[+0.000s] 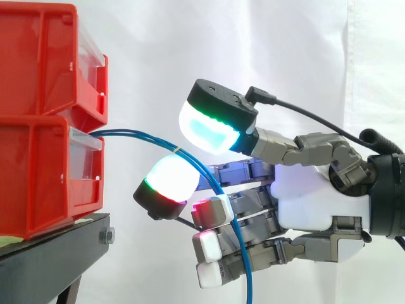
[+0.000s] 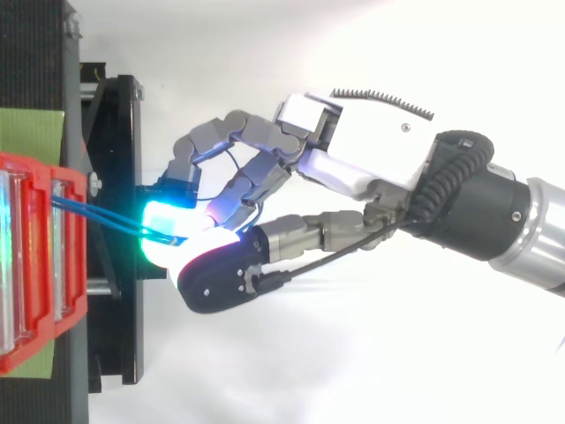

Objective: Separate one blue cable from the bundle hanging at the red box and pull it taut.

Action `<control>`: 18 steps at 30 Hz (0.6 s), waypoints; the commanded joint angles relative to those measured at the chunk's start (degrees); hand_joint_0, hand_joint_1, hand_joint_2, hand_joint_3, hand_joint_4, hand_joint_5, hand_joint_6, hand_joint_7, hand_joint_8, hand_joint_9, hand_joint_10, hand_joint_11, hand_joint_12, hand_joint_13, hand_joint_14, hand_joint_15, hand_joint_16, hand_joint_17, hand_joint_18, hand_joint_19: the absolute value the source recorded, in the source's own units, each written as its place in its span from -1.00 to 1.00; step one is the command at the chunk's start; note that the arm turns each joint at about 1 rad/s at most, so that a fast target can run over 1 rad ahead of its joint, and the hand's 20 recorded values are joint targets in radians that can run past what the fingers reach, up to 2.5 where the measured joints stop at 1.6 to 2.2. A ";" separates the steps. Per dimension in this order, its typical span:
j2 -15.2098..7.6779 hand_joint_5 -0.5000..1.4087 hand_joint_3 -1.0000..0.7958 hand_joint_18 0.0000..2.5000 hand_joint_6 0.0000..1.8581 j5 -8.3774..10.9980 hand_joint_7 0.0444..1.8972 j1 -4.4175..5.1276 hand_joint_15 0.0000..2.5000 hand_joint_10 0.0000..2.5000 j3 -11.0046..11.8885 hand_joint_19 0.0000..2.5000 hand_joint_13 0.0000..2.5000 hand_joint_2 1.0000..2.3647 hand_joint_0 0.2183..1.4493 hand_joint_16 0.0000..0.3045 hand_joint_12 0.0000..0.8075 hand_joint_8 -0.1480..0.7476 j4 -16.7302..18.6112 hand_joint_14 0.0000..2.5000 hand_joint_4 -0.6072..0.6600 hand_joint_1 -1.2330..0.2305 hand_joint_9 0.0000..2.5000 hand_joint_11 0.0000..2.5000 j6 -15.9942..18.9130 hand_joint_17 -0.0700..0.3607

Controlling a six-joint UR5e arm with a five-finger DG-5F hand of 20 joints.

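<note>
Red bins (image 1: pixel 38 158) sat stacked on the black stand (image 1: pixel 50 256) at left. Blue cables (image 1: pixel 133 132) left the lower bin's front side by side, arced right and dropped down through the hand (image 1: pixel 316 199). The hand reached in from the right at the cables' bend, just off the bins; can't tell whether it gripped them or merely sat around them.

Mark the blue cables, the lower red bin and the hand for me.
blue cables (image 1: pixel 130 132): side view, top of their arc.
lower red bin (image 1: pixel 38 177): side view, its side wall.
hand (image 1: pixel 310 206): side view, its white palm.
</note>
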 commanded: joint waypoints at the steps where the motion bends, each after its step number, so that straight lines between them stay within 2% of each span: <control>1: 0.00 -0.70 -0.44 -0.36 -0.02 0.00 -0.07 0.00 -0.40 -0.98 0.00 -0.49 -0.09 -1.00 -0.31 -0.71 -0.20 -0.07 -0.12 -0.98 0.01 -0.16 -0.07 0.00 0.01 -0.22; 3: 0.00 -0.70 -0.44 -0.36 -0.02 0.00 -0.04 0.00 -0.40 -0.99 0.00 -0.49 -0.09 -1.00 -0.29 -0.71 -0.20 -0.07 -0.21 -0.98 -0.01 -0.19 -0.07 0.00 0.10 -0.21; 7: 0.00 -0.71 -0.26 -0.36 0.00 0.00 0.02 0.00 -0.40 -0.98 0.00 -0.49 -0.09 -0.98 -0.29 -0.71 -0.20 -0.07 -0.30 -0.98 -0.08 -0.26 -0.07 0.00 0.10 -0.21; 13: 0.00 -0.71 -0.10 -0.36 0.01 -0.08 0.13 0.00 -0.40 -0.99 0.00 -0.49 -0.09 -0.96 -0.26 -0.71 -0.20 -0.06 -0.30 -0.98 -0.19 -0.33 -0.07 0.00 0.10 -0.21; 16: 0.00 -0.72 -0.09 -0.36 0.03 0.00 0.10 0.00 -0.40 -0.99 0.00 -0.49 -0.10 -0.96 -0.21 -0.71 -0.18 -0.08 -0.30 -0.98 -0.22 -0.39 -0.09 -0.01 0.01 -0.21; 18: 0.00 -0.72 -0.17 -0.37 0.03 0.00 0.09 0.00 -0.40 -0.99 0.00 -0.50 -0.11 -0.97 -0.15 -0.71 -0.21 -0.08 -0.30 -0.98 -0.17 -0.43 -0.09 -0.01 0.01 -0.22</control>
